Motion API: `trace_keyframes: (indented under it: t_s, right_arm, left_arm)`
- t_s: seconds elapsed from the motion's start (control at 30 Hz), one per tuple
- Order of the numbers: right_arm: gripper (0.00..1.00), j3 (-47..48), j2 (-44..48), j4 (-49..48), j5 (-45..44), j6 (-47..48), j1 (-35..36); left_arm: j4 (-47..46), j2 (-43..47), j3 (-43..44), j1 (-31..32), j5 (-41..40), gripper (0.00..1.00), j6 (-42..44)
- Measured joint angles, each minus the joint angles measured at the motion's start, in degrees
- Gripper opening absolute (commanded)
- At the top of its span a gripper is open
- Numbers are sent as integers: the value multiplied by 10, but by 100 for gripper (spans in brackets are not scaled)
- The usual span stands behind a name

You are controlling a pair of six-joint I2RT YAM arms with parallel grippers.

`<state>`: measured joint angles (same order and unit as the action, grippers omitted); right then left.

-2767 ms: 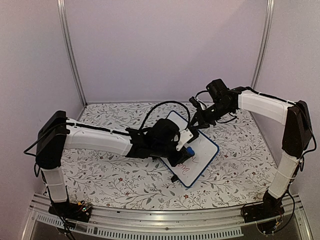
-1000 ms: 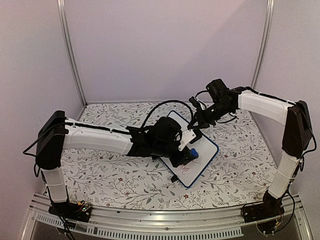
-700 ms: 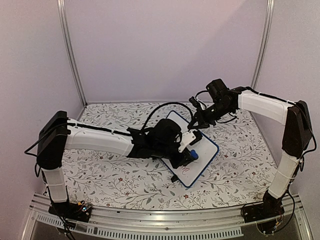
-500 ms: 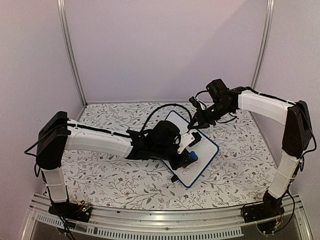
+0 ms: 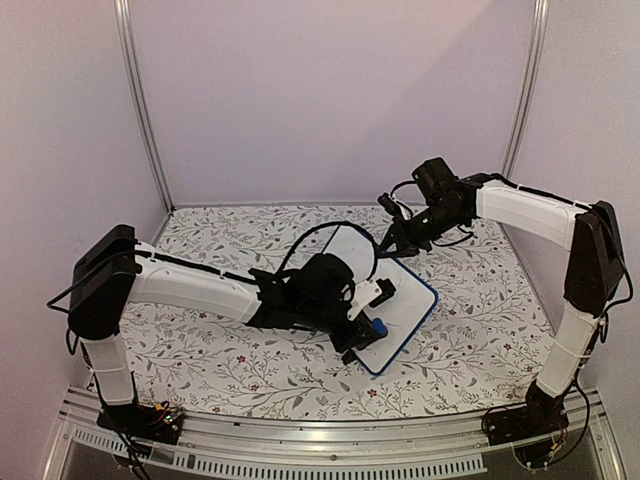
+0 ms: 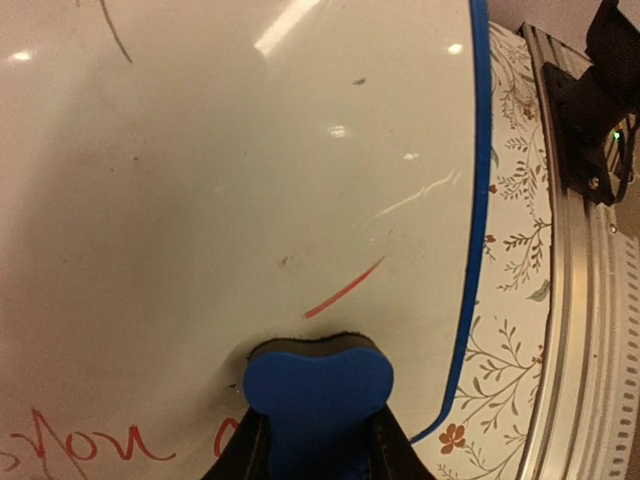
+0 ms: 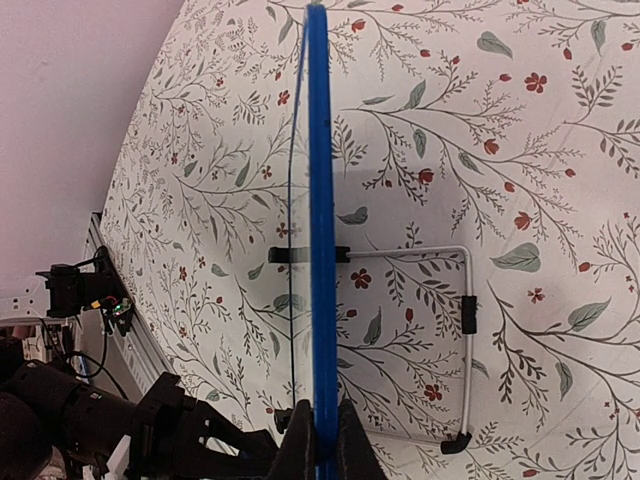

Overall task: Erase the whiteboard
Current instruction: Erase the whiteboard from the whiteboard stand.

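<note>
The whiteboard (image 5: 405,300) stands tilted on its wire stand (image 7: 465,300), a little right of the tabletop's (image 5: 220,360) middle. The right tool (image 5: 388,243) pinches its far blue edge. The left tool (image 5: 370,330) grips a blue eraser (image 6: 318,385) pressed against the board's near corner, beside red writing (image 6: 80,445).

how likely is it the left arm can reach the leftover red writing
Probably yes: the left gripper holds the blue eraser against the whiteboard, and the red writing lies right beside it with nothing between. The right gripper clamps the board's edge.
</note>
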<state>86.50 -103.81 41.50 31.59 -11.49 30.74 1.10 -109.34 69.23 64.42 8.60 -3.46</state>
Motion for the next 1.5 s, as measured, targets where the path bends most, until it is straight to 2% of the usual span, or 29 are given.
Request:
trace_keyframes:
  t_s: [0.27, 0.53, 0.7, 0.93, 1.5]
  right_arm:
    - [0, 0, 0, 0, 0, 0, 0]
    - [0, 0, 0, 0, 0, -3, 1]
    - [0, 0, 0, 0, 0, -3, 1]
    - [0, 0, 0, 0, 0, 0, 1]
    - [0, 0, 0, 0, 0, 0, 1]
  left_arm:
    - [21, 1, 15, 1, -4, 0, 5]
    - [31, -6, 98, 1, -1, 0, 18]
    - [32, -21, 111, 2, 0, 0, 19]
    - [13, -29, 96, 2, 5, 0, 15]
    - [-12, -4, -10, 2, 36, 0, -20]
